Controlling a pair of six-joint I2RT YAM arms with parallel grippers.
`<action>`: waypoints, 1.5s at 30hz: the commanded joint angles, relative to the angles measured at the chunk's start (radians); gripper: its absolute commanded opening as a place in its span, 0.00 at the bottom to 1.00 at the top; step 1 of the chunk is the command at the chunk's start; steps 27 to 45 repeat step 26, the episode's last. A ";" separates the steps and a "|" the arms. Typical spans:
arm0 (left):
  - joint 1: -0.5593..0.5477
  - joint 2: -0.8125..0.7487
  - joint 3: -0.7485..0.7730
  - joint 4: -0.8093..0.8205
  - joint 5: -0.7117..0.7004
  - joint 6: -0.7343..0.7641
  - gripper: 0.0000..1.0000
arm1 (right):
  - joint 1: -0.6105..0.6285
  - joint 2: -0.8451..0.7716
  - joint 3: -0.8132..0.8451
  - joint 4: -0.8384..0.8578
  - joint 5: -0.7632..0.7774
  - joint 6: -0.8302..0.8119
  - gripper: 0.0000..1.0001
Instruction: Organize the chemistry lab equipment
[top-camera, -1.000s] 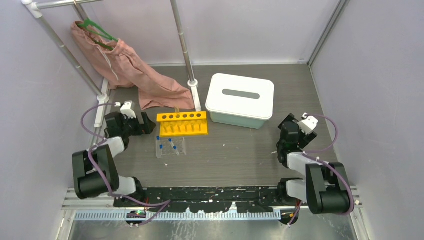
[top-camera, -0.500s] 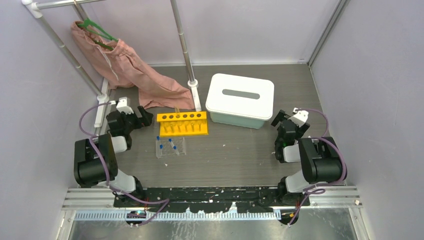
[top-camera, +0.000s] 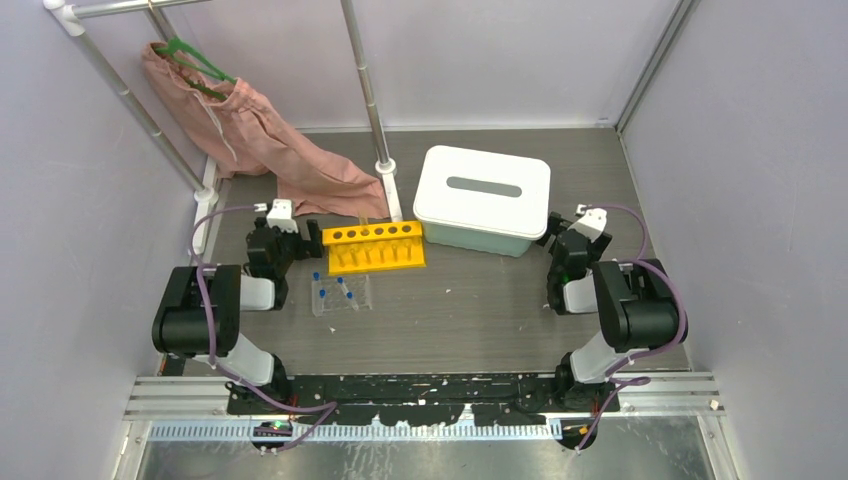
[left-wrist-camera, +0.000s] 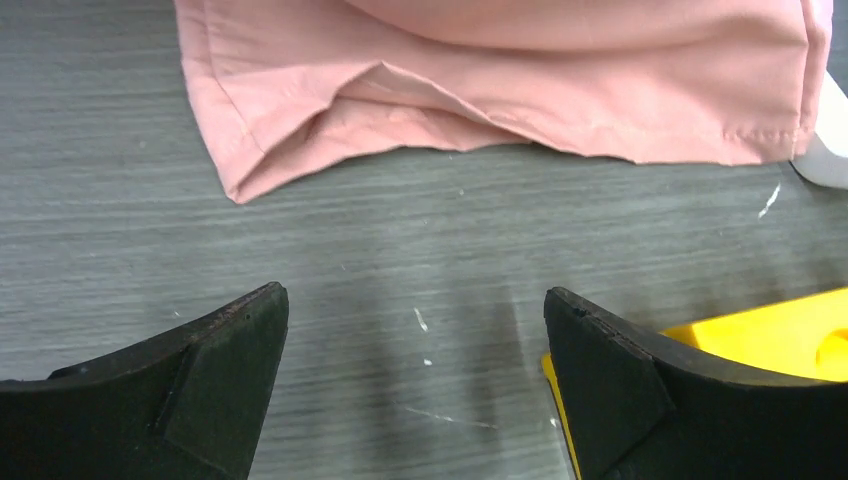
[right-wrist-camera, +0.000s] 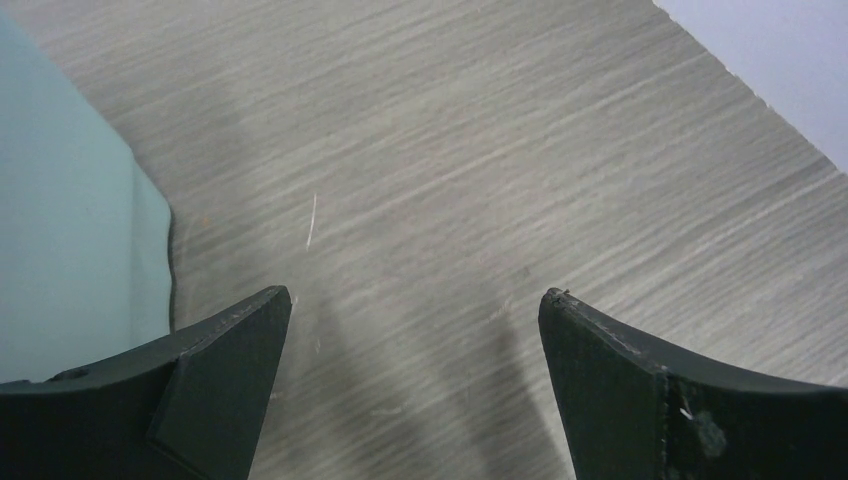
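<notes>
Fingers (left-wrist-camera: 200, 390) of the left arm gaped empty, one tip just beside the yellow tube rack (left-wrist-camera: 790, 335), which a careless advance could shove.

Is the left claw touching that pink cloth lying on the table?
Apart. The left wrist view shows a band of bare grey table between the open left claw and the pink cloth hem.

Overhead, wrist close-ups; yellow rack (top-camera: 374, 247) shared
</notes>
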 joint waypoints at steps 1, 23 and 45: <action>-0.005 -0.012 0.031 0.035 -0.061 0.033 1.00 | -0.023 -0.019 0.062 -0.035 -0.029 0.018 1.00; -0.006 -0.012 0.038 0.024 -0.062 0.034 1.00 | -0.024 -0.020 0.059 -0.027 -0.031 0.017 1.00; -0.005 -0.014 0.035 0.026 -0.063 0.032 1.00 | -0.024 -0.019 0.059 -0.027 -0.031 0.017 1.00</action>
